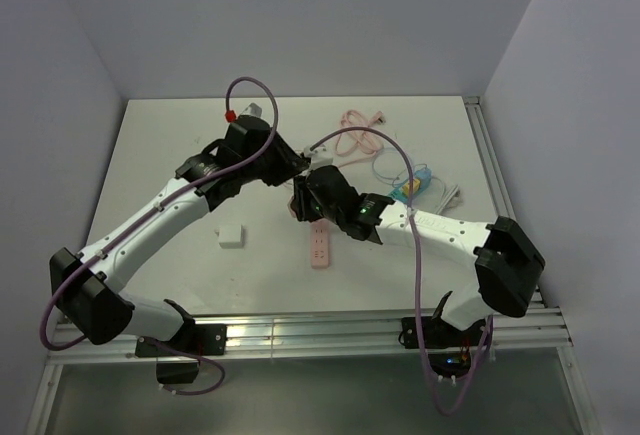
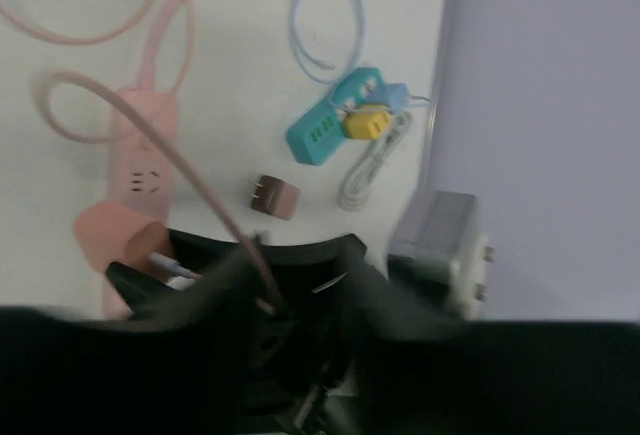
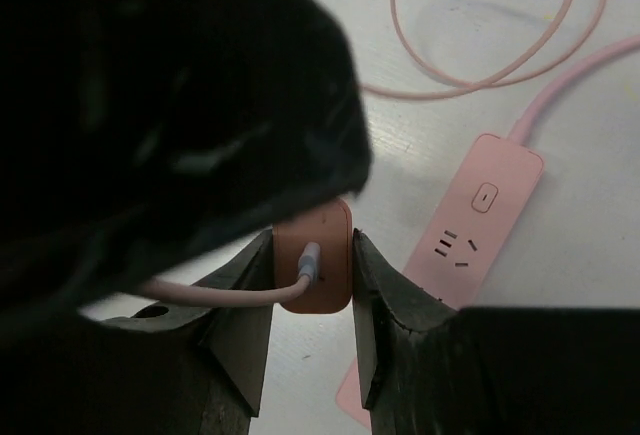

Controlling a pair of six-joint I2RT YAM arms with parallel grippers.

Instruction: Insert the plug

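1. In the right wrist view, centre frame, the right gripper [image 3: 312,247] has its two fingers pressed against both sides of the pink plug [image 3: 330,235], gripping it.
2. The pink power strip [image 3: 470,230] lies on the white table [image 3: 585,210], just right of the plug.
3. In the top view's centre, the left gripper [image 1: 303,162] sits close beside the right one. Its fingers are blurred and hidden, but they are partly open.
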